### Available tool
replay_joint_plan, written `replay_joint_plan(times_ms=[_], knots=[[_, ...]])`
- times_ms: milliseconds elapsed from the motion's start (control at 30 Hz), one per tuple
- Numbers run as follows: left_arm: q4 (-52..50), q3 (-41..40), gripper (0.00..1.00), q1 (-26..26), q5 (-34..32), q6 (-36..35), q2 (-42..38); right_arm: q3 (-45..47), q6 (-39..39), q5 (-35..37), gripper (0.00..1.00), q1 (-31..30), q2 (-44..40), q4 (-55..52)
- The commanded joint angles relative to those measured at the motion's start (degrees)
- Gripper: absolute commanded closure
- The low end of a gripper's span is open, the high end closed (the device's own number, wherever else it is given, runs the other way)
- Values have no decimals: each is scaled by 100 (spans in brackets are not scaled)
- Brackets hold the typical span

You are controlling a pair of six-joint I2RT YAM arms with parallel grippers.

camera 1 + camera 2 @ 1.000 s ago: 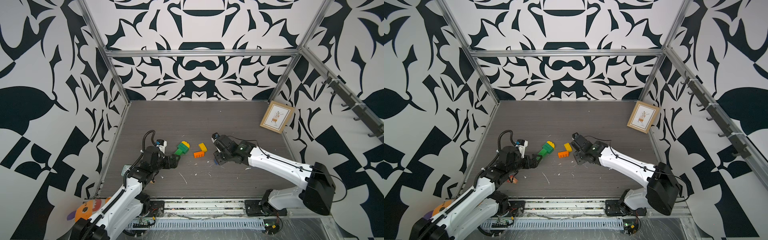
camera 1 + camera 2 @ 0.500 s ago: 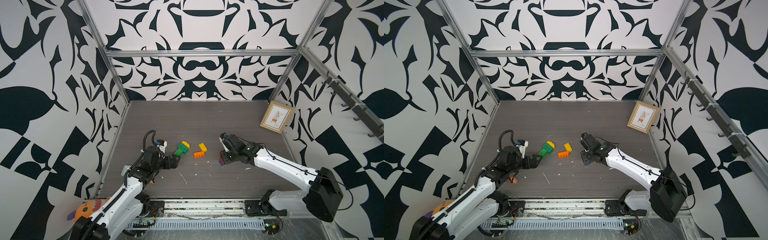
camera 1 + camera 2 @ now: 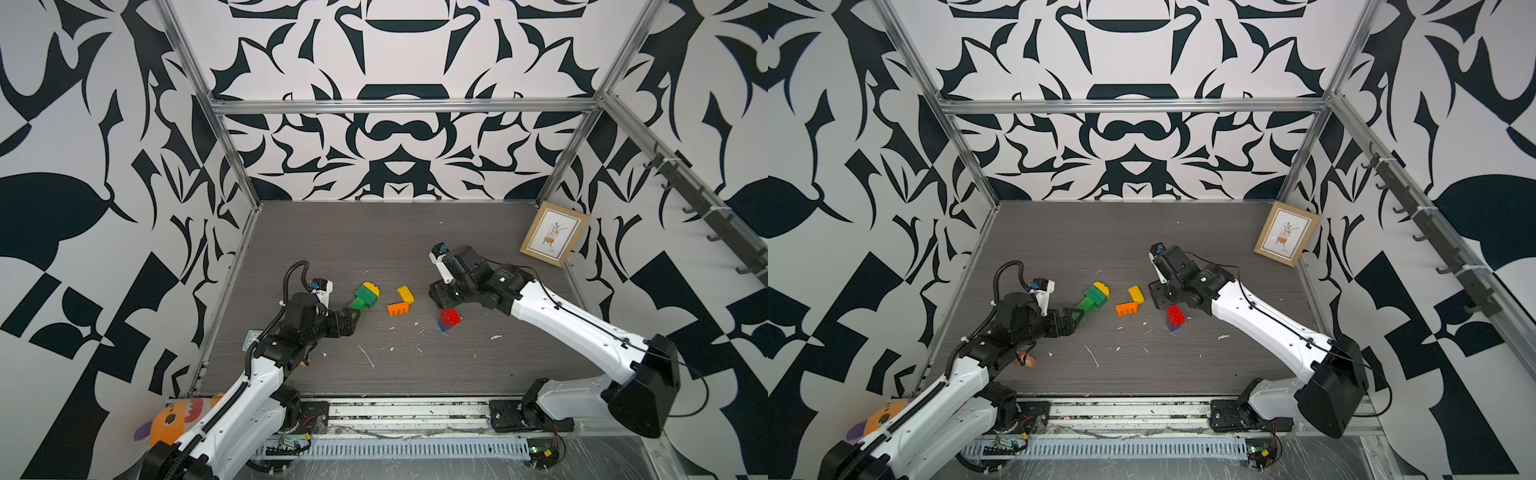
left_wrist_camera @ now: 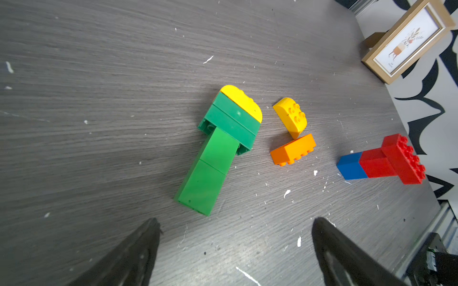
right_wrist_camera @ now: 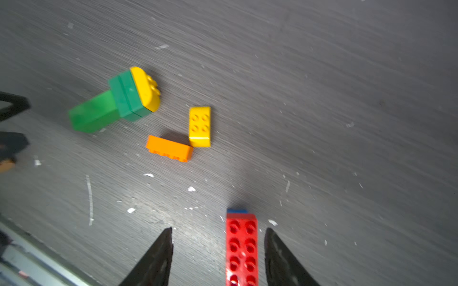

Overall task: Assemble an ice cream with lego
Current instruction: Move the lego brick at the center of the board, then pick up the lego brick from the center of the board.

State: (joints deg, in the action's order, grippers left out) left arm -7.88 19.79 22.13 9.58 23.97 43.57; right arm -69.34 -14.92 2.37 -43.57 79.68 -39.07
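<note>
In both top views a stack of red lego bricks on a blue one (image 3: 449,319) (image 3: 1175,316) stands on the table. My right gripper (image 3: 441,300) hangs just above it, open. In the right wrist view the red top brick (image 5: 241,247) lies between the spread fingers of that gripper (image 5: 219,229), with a gap on each side. A green lego stack with a yellow rounded top (image 3: 365,296) (image 4: 223,143) lies on its side. My left gripper (image 3: 353,318) (image 4: 236,220) is open and empty just short of its stem end. A loose yellow brick (image 3: 405,294) and an orange brick (image 3: 398,308) lie between the two stacks.
A framed picture (image 3: 554,237) leans on the right wall at the back. White scraps (image 3: 368,356) litter the table's front half. A small pale card (image 3: 251,338) lies under my left arm by the left wall. An orange plush toy (image 3: 174,419) sits outside the front left corner.
My right gripper has gone from shut to open, let go of the red-and-blue stack and drawn back above it. The stack now stands on the table. The left arm has not moved.
</note>
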Motion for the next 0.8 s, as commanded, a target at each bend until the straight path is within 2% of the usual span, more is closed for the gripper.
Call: replay_joint_plan(times_ms=[0, 133, 367, 767], knots=[[-16, -224, 1, -39, -108, -2, -302, -479, 296, -801, 39, -231, 904, 384], [-47, -338, 1, -136, -115, 54, -625, -851, 306, -1301, 39, -283, 1848, 898], [-69, -345, 1, -209, -88, 68, -667, -1581, 612, -1792, 37, -347, 3101, 712], [-36, -336, 1, -209, -54, 57, -578, -1631, 942, -1741, 33, -315, 3303, 676]])
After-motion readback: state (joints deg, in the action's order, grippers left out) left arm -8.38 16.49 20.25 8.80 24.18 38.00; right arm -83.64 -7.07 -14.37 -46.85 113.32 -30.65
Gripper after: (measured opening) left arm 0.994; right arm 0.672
